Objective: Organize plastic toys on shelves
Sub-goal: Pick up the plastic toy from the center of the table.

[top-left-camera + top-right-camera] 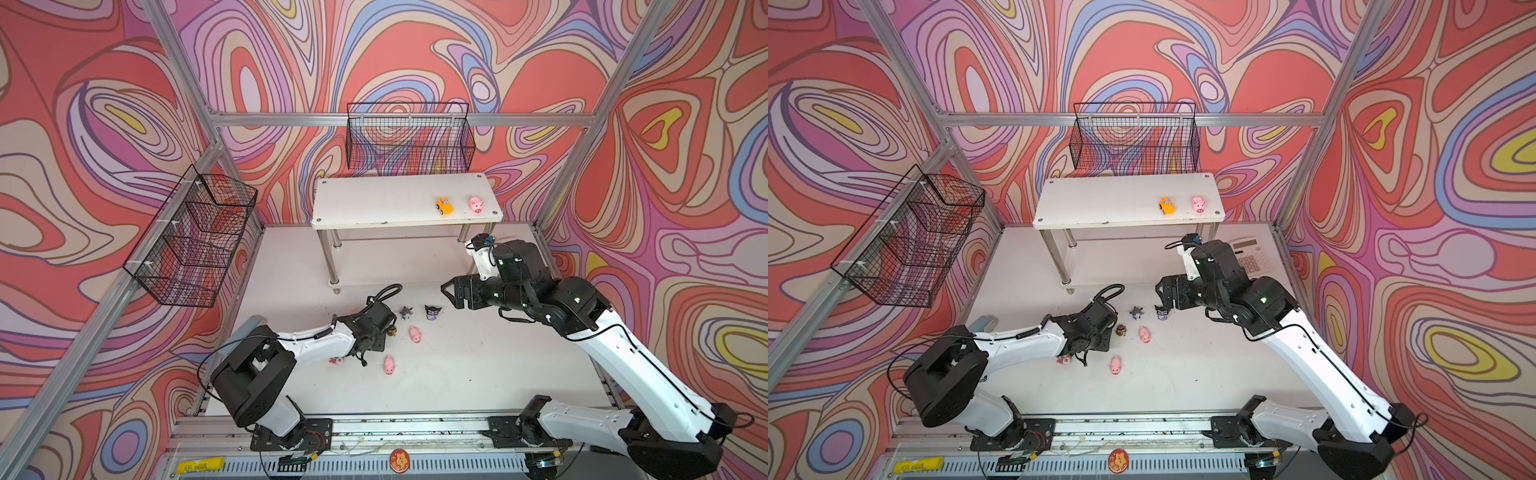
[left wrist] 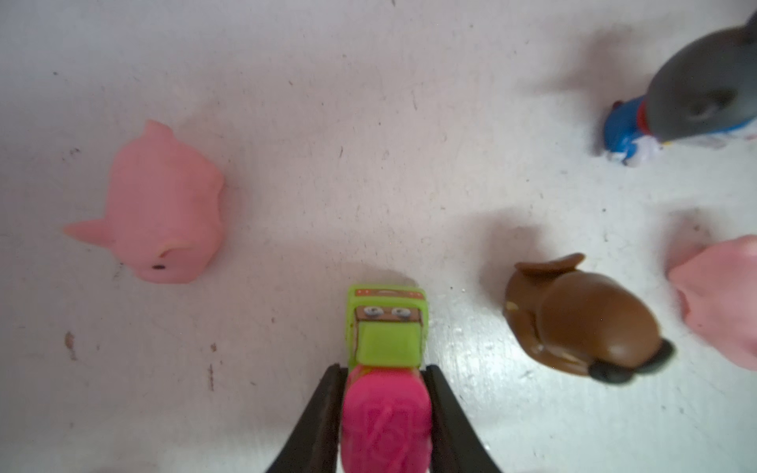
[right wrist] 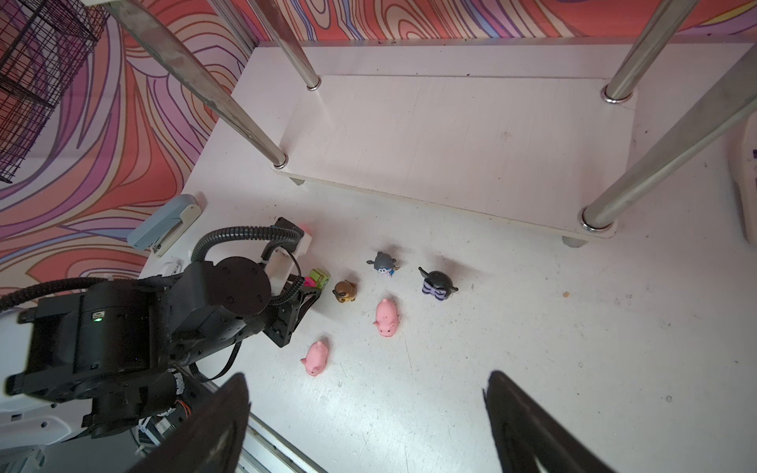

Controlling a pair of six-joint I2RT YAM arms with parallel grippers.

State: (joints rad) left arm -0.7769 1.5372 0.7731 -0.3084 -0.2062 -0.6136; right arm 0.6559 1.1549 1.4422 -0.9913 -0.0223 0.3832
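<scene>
The left claw (image 2: 385, 370) is closed on the pink-green car (image 2: 387, 327). Both black fingers (image 2: 323, 413) press against the car's pink rear, and its green front sticks out past the tips. The right wrist view shows the car low at the table (image 1: 478, 365), just beside the brown figure (image 3: 345, 290), but I cannot tell whether it is lifted. In both top views the left arm hides the car, a little left of centre in the lower half of the frame. A pig (image 2: 164, 204) lies on the car's far side from the brown figure, apart from it. The right claw (image 1: 448, 291) hangs right of centre in front of the shelves (image 1: 374, 199). Its fingers (image 3: 528, 430) are spread wide with nothing between them. Below that claw in the frame, the grey figure (image 1: 406, 312) and the horned figure (image 1: 432, 311) stand side by side, near each other but not touching. Lower down lie two more pigs, one (image 1: 415, 334) near the brown figure and one (image 1: 389, 365) further toward the bottom edge. The shelves fill the upper centre of the frame. On the right end of the top board sit the orange car (image 1: 444, 205) and another pig (image 1: 476, 204), apart from each other. A calculator (image 1: 1250, 257) shows behind the right arm, and a stapler (image 3: 164, 227) lies by the table's left edge.
</scene>
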